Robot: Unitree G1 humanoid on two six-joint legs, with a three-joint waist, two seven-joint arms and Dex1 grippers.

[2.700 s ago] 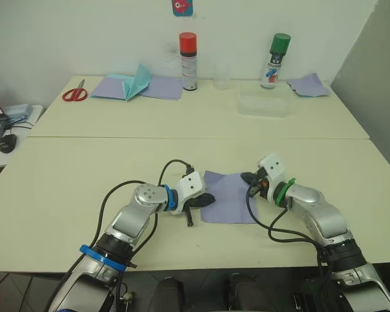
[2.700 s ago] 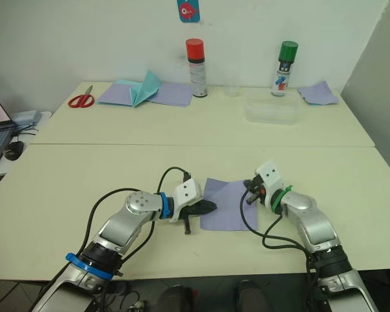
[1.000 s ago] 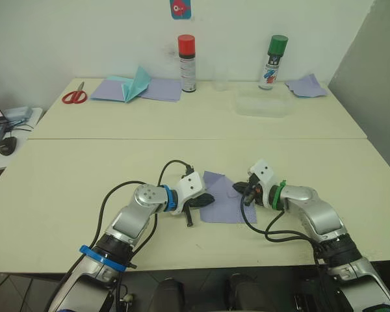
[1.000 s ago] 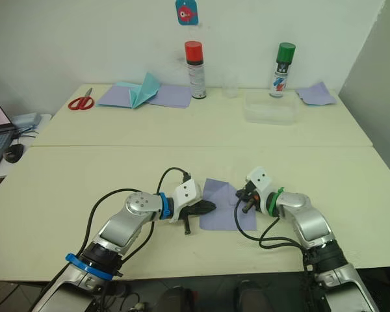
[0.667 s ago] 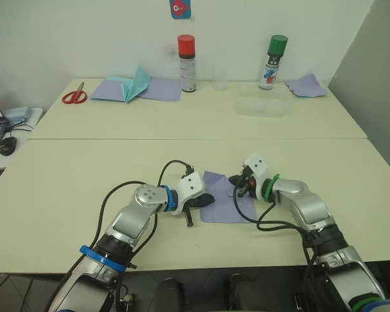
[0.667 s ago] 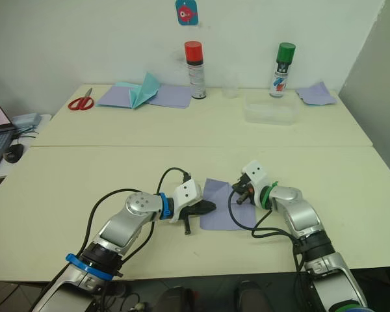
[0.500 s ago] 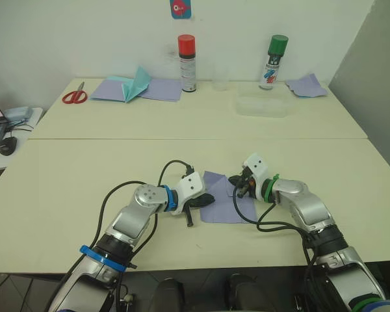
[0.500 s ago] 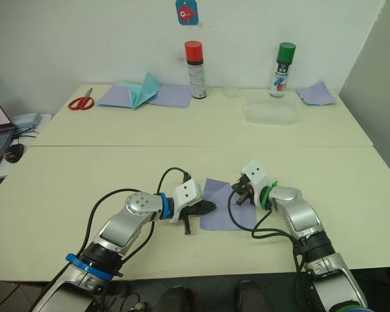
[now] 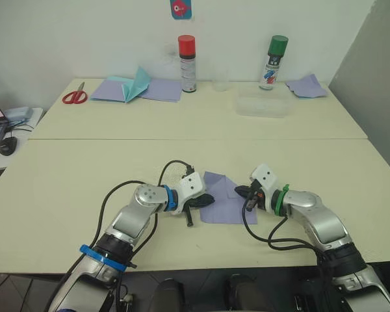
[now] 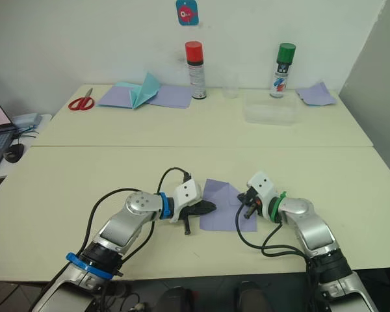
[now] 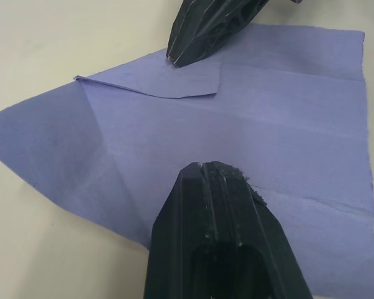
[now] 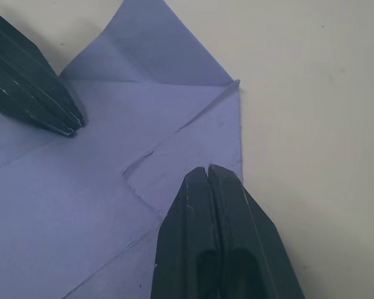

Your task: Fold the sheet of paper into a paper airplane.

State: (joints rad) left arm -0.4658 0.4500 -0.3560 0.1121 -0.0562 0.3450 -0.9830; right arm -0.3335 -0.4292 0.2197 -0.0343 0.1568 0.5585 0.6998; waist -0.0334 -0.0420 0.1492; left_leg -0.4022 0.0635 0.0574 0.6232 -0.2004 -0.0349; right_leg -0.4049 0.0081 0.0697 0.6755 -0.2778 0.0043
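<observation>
The thin lavender sheet of paper lay between both clenched grippers. The right gripper had drawn back, leaving one far corner folded over; first crease made.

two cream tables against a white wall.

closed left fingers on sheet of paper

Head stereo overhead; wrist cameras close.
</observation>
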